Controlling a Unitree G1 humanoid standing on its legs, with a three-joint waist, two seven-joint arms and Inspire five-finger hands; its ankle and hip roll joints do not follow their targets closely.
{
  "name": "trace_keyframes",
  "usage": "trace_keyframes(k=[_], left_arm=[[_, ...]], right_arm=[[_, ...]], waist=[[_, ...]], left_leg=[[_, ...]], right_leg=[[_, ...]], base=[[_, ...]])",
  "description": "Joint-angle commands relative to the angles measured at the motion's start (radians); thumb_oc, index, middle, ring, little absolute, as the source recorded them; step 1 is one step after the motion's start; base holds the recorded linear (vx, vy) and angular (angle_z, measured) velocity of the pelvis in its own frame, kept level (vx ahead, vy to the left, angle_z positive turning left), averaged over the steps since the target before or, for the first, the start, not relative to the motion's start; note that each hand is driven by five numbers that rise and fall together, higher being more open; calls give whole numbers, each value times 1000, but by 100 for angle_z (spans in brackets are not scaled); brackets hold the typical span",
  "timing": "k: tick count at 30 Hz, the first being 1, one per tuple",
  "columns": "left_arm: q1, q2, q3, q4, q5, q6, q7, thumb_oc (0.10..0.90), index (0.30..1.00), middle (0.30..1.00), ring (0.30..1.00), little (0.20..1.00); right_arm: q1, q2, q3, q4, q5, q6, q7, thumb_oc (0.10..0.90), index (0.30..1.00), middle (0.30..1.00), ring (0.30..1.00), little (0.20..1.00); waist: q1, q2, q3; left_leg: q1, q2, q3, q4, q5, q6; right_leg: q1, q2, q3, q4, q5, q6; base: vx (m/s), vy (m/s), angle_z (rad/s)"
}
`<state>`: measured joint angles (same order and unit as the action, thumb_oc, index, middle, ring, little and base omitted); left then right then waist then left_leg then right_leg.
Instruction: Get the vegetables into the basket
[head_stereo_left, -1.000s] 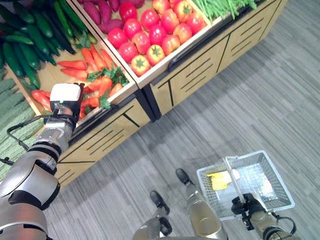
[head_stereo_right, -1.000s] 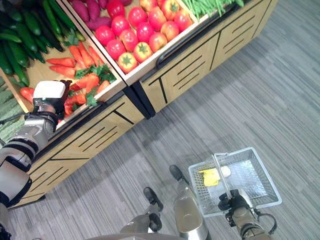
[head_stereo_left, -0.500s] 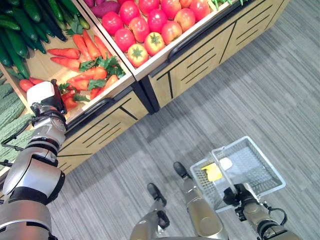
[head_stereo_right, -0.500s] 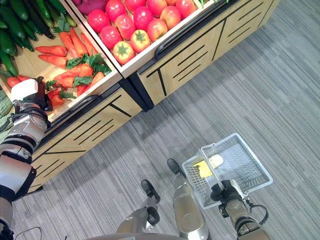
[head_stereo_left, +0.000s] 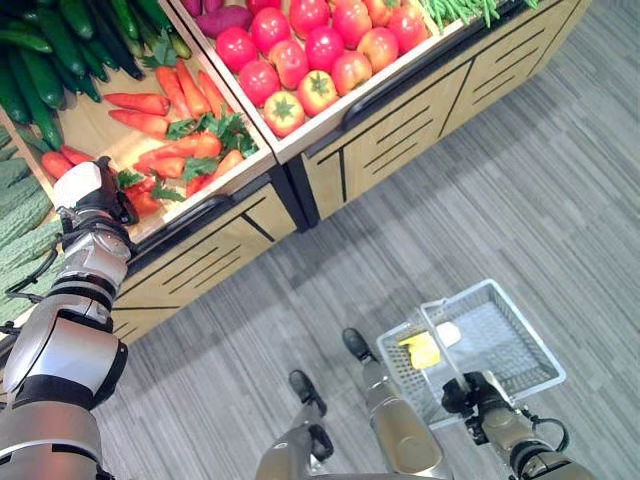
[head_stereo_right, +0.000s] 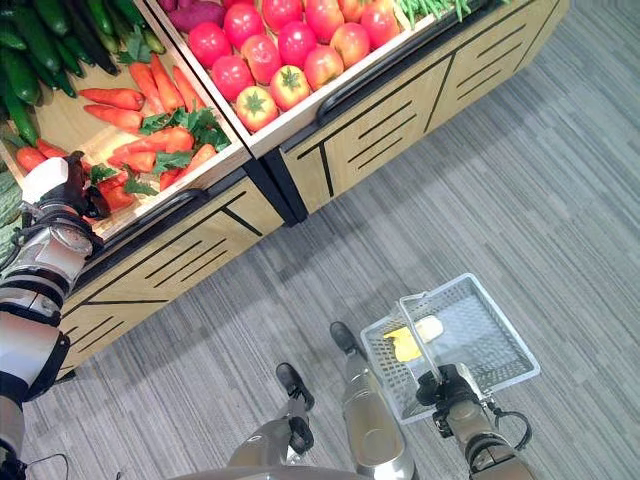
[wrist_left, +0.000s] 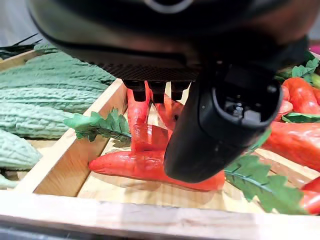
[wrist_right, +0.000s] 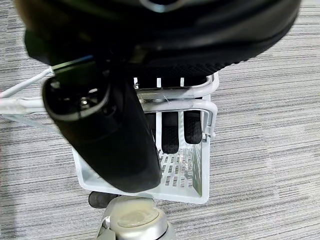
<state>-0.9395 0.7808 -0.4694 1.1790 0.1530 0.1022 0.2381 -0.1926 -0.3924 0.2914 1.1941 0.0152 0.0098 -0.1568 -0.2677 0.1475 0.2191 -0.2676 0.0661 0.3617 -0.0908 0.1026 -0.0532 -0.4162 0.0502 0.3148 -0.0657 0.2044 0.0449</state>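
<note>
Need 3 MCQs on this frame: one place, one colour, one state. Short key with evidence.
1. The left hand is over which bin?
A. tomatoes
B. carrots
C. green beans

2. What colour is the item beside the white one in the basket?
A. yellow
B. purple
C. red

3. The right hand is:
A. open above the floor
B. resting on the stand
C. shut on the basket's handle

Key: 1 B, orange carrots lie past its fingers; 2 A, yellow item inside; 3 C, fingers curl round the handle.

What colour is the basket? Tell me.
Pale grey plastic basket, seen best in the left eye view.
</note>
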Motion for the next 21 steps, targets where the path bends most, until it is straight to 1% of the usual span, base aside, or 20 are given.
trace_keyframes(k=[1, 6, 11, 16, 21], left_arm=[[24, 6, 6, -33, -18, -12, -17, 900, 1000, 1000, 1000, 1000], [22, 24, -2, -89, -9, -17, -15, 900, 1000, 1000, 1000, 1000], [-31, 69, -42, -150, 18, -23, 3, 900, 1000, 1000, 1000, 1000], [-51, 83, -62, -192, 39, -26, 0, 900, 1000, 1000, 1000, 1000], [-79, 82, -81, -121, 48, -16, -29, 900, 1000, 1000, 1000, 1000]], right_arm=[[54, -20, 38, 27, 0, 10, 12, 400, 300, 300, 300, 300], [55, -23, 37, 30, -7, 13, 19, 400, 300, 300, 300, 300], [58, -20, 45, 36, -6, 11, 22, 400, 300, 300, 300, 300], [70, -20, 40, 62, -14, 16, 27, 400, 300, 300, 300, 300], [75, -24, 39, 70, -16, 19, 32, 400, 300, 300, 300, 300]], waist=[[7, 11, -45], [17, 10, -55], [28, 10, -61], [40, 9, -62], [38, 7, -63]], left_leg=[[54, 11, -87, 4, -24, -50], [63, 7, -103, 4, -21, -47], [55, 5, -114, 4, -18, -43], [55, 3, -117, 4, -14, -41], [51, 3, -120, 4, -11, -41]], right_leg=[[14, -31, -90, 32, -35, 65], [32, -36, -101, 31, -38, 61], [30, -39, -110, 29, -35, 61], [36, -42, -112, 26, -36, 60], [37, -43, -114, 23, -33, 60]], base=[[75, 5, 4], [-2, -3, 12], [-40, -7, 6], [-12, 1, 7], [0, 0, 0]])
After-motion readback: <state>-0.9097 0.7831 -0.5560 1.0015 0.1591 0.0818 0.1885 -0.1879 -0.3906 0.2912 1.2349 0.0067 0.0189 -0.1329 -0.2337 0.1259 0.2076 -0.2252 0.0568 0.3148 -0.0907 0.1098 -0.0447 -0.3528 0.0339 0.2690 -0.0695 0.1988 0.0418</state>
